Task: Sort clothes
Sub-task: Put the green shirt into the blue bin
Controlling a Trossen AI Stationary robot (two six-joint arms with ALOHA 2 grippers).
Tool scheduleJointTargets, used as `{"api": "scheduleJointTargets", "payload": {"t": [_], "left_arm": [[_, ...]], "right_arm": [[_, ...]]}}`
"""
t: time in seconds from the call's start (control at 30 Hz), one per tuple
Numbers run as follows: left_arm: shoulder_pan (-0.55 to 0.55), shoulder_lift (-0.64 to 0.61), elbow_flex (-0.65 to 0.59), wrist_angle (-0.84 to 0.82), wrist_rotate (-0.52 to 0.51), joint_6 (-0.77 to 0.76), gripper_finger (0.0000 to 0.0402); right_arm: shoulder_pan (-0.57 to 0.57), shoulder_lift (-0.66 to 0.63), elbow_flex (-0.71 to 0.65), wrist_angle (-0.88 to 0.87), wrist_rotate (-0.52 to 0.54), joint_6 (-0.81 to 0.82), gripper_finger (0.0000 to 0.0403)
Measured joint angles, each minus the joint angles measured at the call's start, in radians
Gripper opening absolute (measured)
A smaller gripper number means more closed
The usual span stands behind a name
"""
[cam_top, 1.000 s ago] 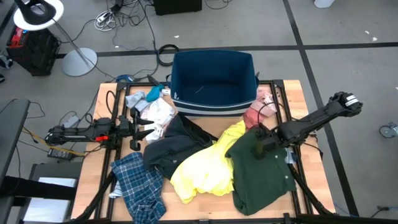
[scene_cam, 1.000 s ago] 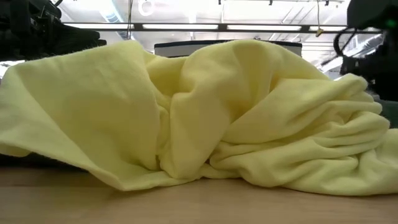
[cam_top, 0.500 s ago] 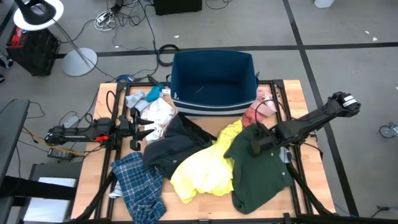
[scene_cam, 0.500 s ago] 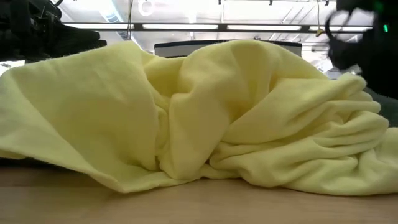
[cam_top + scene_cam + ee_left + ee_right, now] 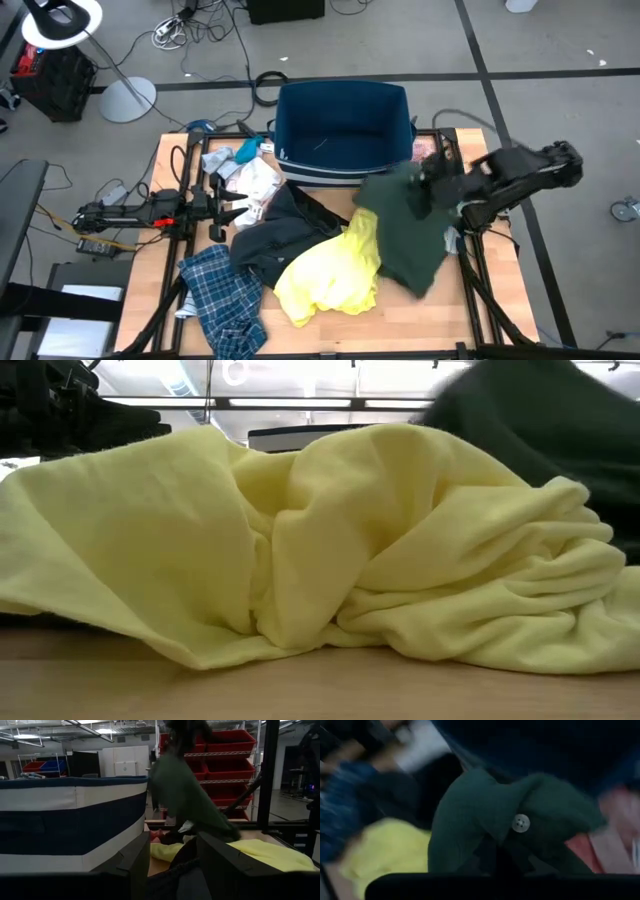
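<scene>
The dark green shirt (image 5: 405, 225) is up off the table in front of the dark blue bin (image 5: 340, 130), with my right gripper (image 5: 428, 185) shut on it. It shows as a hanging green mass (image 5: 185, 790) in the left wrist view and fills the top right of the low view (image 5: 540, 420). The yellow top (image 5: 325, 270), dark navy jacket (image 5: 275, 235), plaid shirt (image 5: 225, 300) and white pieces (image 5: 250, 180) lie crumpled on the table. My left gripper (image 5: 222, 212) stands open at the table's left, holding nothing. My right gripper holds a bunched fold of the shirt beside a white button (image 5: 520, 823); the fingers themselves are lost in the dark cloth. The arm reaches in from the table's right. The shirt hangs slack below the hold, its lower end (image 5: 420, 285) trailing right of the yellow top.
The bin stands at the table's far edge, its striped wall (image 5: 70, 820) close ahead of my left gripper. A pink piece (image 5: 432, 160) lies by the bin's right corner. Bare wood (image 5: 450, 320) shows at the near right, where the shirt lay.
My right gripper has shut on the green shirt, then risen and swung toward the far edge and the bin. The shirt has been pulled up off the near right of the table and now hangs bunched, with only its lower end trailing.
</scene>
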Motion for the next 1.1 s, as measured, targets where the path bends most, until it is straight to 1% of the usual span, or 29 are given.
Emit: {"api": "scheduleJointTargets", "payload": {"t": [0.13,0.27,0.47,0.67,0.8,0.9,1.0,1.1], "left_arm": [[0.000,0.000,0.000,0.000,0.000,0.000,0.0168],[0.000,0.000,0.000,0.000,0.000,0.000,0.0168],[0.000,0.000,0.000,0.000,0.000,0.000,0.0168],[0.000,0.000,0.000,0.000,0.000,0.000,0.0168],[0.000,0.000,0.000,0.001,0.000,0.000,0.0168],[0.000,0.000,0.000,0.000,0.000,0.000,0.0168],[0.000,0.000,0.000,0.000,0.000,0.000,0.0168],[0.000,0.000,0.000,0.000,0.000,0.000,0.0168]], "right_arm": [[-0.078,0.042,0.174,0.084,0.016,-0.209,0.0004],[-0.168,0.115,0.349,0.185,-0.005,-0.425,0.0003],[-0.315,0.267,0.616,0.318,-0.093,-0.705,0.0003],[-0.465,0.423,0.854,0.490,-0.185,-0.895,0.0003],[-0.568,0.449,0.823,0.776,-0.281,-0.980,0.0004],[-0.645,0.470,0.823,0.914,-0.314,-1.013,0.0004],[-0.711,0.498,0.823,0.985,-0.317,-1.019,0.0004],[-0.761,0.521,0.823,0.946,-0.318,-1.018,0.0004]]}}
